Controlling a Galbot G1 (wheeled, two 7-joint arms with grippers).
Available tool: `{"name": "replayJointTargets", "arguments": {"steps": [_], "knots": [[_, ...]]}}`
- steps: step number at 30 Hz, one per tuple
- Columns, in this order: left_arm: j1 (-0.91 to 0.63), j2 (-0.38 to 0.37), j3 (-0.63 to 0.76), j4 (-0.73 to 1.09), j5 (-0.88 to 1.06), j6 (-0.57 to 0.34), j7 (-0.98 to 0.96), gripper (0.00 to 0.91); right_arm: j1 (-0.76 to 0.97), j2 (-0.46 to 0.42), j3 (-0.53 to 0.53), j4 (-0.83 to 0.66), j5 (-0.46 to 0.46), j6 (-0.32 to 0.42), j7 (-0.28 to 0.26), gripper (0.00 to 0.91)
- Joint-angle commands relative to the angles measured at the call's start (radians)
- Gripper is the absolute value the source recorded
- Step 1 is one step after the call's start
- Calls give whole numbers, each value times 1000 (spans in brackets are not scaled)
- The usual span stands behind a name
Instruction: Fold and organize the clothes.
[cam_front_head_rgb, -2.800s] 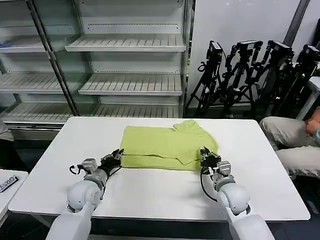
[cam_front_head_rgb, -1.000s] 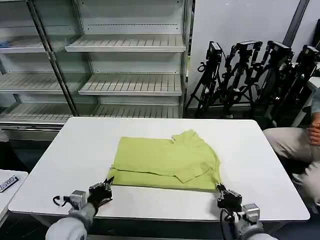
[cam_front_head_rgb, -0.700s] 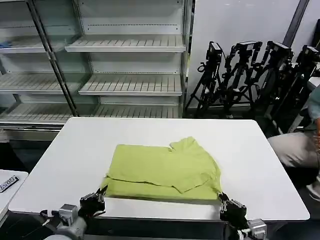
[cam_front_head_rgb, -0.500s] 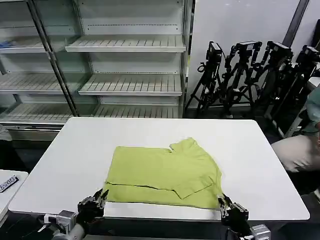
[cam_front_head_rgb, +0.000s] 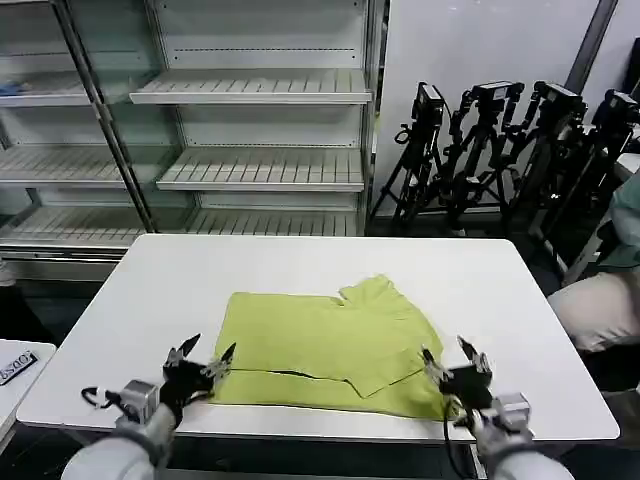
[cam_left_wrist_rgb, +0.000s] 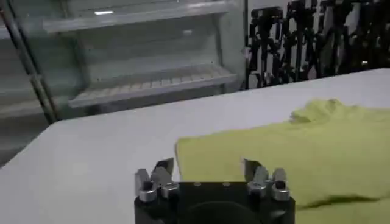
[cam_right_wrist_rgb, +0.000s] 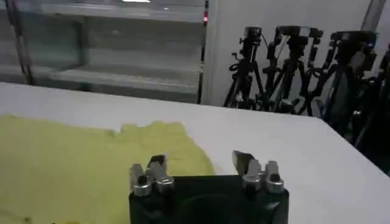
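Observation:
The lime-green shirt lies folded into a rough rectangle near the front of the white table, its collar bump at the far right. My left gripper hovers open at the shirt's near left corner, holding nothing. My right gripper hovers open at the near right corner, also holding nothing. In the left wrist view the left gripper frames the shirt beyond it. The right wrist view shows the right gripper above the shirt.
Empty metal shelving stands behind the table. Black tripods cluster at the back right. A seated person's leg is at the right edge. A small side table sits at the left.
Both grippers pulled the shirt's near edge toward the table front, then let go. They now stand raised and open at the near corners.

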Motion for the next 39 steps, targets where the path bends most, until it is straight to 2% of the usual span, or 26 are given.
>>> {"name": "replayJointTargets", "arguments": {"steps": [1, 7, 17, 28, 39], "knots": [[-348, 18, 106, 288, -56, 3, 28, 907, 424, 21, -150, -310, 23, -41, 47, 907], [-472, 8, 161, 478, -76, 2, 42, 907, 547, 79, -194, -470, 110, -62, 88, 907], [-609, -25, 201, 670, -104, 3, 44, 907, 633, 156, -212, -665, 119, -62, 94, 907], [-645, -31, 220, 731, -105, 5, 63, 907, 658, 213, -216, -760, 111, -60, 84, 907], [-563, -8, 213, 644, -137, 6, 96, 907, 654, 219, -217, -765, 116, -61, 81, 907]]}}
